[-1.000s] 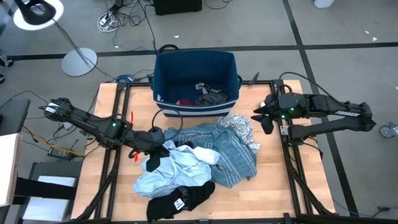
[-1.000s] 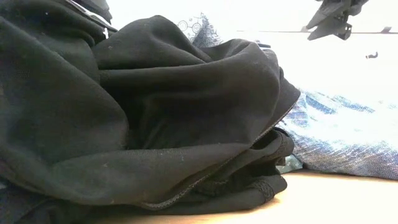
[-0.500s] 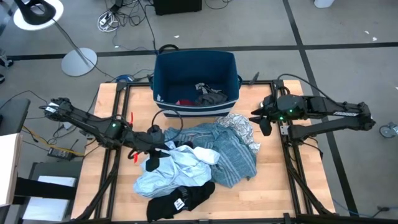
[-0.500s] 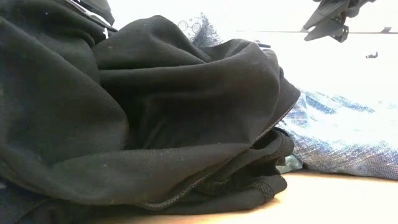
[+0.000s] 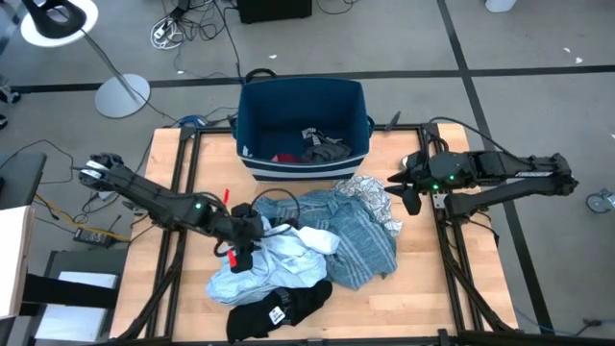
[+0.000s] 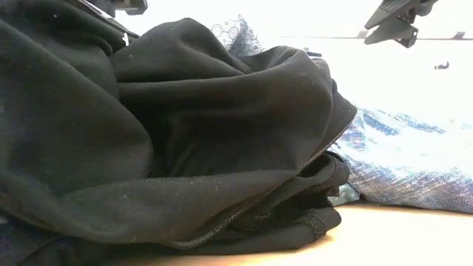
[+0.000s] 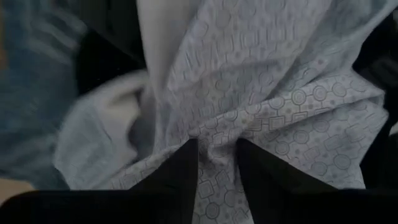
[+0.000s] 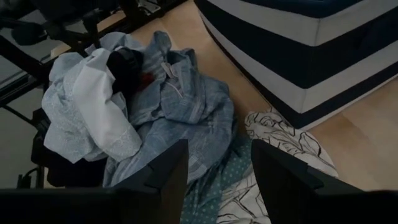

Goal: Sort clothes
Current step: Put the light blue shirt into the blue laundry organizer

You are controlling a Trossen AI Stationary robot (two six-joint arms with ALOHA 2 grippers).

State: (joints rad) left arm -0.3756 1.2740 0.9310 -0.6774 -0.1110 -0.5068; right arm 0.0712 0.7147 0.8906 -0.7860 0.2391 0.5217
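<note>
A heap of clothes lies on the table: a light blue shirt (image 5: 283, 258), a teal striped cloth (image 5: 363, 235), a white-and-grey patterned cloth (image 5: 370, 190) and a black piece (image 5: 279, 308) at the near edge. The black piece fills the low view (image 6: 185, 133). My left gripper (image 5: 245, 248) is down on the shirt and closing on it (image 7: 217, 165). My right gripper (image 5: 404, 189) hangs open and empty above the table's right side, beside the patterned cloth (image 8: 280, 140). A small red piece (image 5: 286, 158) and dark pieces lie in the bin. My left gripper is closing on a raised fold of the light blue shirt (image 7: 217, 146) between its two fingers (image 7: 183, 177). It comes from above, slanting from the table's left. One layer or several, I cannot tell. The shirt lies on the heap around the fingers.
A dark blue bin (image 5: 242, 125) with striped walls stands at the table's far edge, also in the right wrist view (image 8: 298, 56). Bare wood shows at the table's right (image 5: 423, 279) and near left corner. Cables and a lamp base lie on the floor beyond.
My left gripper has gone down onto the light blue shirt, covering the small black piece that showed beside it. My right gripper has barely moved.
</note>
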